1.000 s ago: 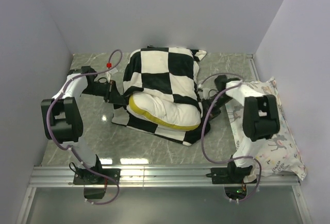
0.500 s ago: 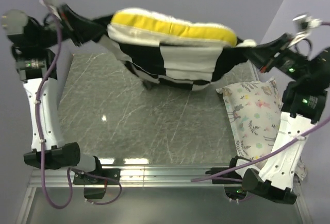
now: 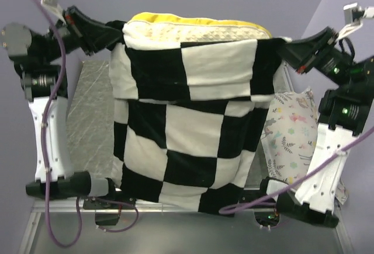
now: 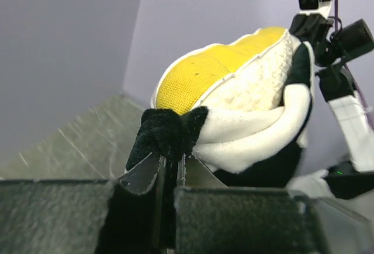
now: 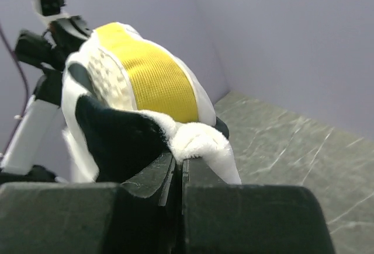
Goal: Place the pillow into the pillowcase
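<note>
Pillow (image 3: 198, 27) mostly hidden inside pillowcase (image 3: 187, 137)

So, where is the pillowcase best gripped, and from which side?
Top hem corners of the pillowcase, one from each outer side, as the left gripper and right gripper pinch now: its mouth faces up, so the pillow can sink in.

Nothing readable shows anywhere I look: no word, brand, number or sign on the pillowcase (image 3: 193, 131), on the pillow (image 3: 193, 20) inside it, or on the printed pillow (image 3: 289, 134) at the right, where any lettering among the plants and animals is too small to tell.
</note>
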`<state>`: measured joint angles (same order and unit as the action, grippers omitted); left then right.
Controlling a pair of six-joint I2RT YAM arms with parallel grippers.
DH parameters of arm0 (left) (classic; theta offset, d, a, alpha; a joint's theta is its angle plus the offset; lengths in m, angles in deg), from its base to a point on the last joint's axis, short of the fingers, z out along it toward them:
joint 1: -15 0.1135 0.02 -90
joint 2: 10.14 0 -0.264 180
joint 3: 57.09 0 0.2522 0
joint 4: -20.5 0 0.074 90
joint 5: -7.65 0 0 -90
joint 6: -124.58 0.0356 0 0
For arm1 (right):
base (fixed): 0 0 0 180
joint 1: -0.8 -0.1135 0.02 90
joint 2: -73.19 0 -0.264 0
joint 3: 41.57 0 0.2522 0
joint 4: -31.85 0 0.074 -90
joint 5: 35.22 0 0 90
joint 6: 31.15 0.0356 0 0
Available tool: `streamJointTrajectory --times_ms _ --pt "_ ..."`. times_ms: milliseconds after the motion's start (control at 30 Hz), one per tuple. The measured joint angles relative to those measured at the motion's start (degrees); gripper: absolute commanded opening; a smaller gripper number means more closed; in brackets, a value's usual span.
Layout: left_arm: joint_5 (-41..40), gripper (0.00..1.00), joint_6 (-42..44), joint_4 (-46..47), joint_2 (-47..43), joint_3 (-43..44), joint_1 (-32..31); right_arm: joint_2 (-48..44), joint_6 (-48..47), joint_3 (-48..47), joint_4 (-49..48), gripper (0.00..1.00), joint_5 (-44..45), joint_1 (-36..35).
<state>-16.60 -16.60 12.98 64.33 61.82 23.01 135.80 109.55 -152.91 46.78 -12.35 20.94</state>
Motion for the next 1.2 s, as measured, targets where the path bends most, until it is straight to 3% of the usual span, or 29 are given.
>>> streamJointTrajectory --times_ms 100,200,267,367,433,500,600,667,767,933,1033,1200 --pt "2.21 0.0 -3.23 -1.99 8.02 10.38 2.23 5.79 4.13 -8.11 0.63 0.0 -1.07 3.93" --pt "0.37 0.01 -8.63 1.66 12.17 19.1 4.9 9.94 10.36 -17.09 -4.13 0.0 0.22 8.41" --pt "-2.01 0.01 -9.62 5.68 6.54 10.86 3.61 6.71 10.6 -13.99 -6.08 0.0 2.64 6.62" --pt "-3.17 0.01 -8.79 5.11 -4.59 -7.21 -1.09 -1.4 3.5 -2.05 -0.72 0.0 6.45 -3.61" --pt "-0.26 0.0 -9.84 6.19 -5.4 -9.79 -1.68 -2.99 0.0 1.09 2.67 0.0 6.12 -7.21" --pt "1.09 0.0 -12.13 7.72 0.15 -2.19 0.87 0.0 0.22 -2.34 4.46 0.0 5.75 -4.9" --pt "-0.87 0.01 -17.94 12.57 11.43 14.56 5.22 9.09 4.87 -17.44 1.75 0.0 5.75 2.95" --pt "-3.19 0.0 -19.15 14.14 12.26 14.78 2.78 12.46 7.19 -22.51 0.63 0.0 8.31 3.15" --pt "-3.89 0.0 -16.39 13.22 12.41 16.39 0.39 10.75 5.03 -19.54 1.01 0.0 10.05 -0.26" --pt "-4.33 0.0 -21.42 19.04 15.69 26.25 10.56 12.55 14.03 -24.2 -6.62 0.0 7.54 9.79" --pt "-6.8 0.0 -21.88 23.78 10.25 20.44 14.14 8.68 15.98 -19.02 -12.17 0.0 7.23 9.42" --pt "-9.25 0.0 -20.22 26.43 1.77 15.54 20.57 5.9 19.17 -20.7 -18.71 0.0 4.57 16.92"
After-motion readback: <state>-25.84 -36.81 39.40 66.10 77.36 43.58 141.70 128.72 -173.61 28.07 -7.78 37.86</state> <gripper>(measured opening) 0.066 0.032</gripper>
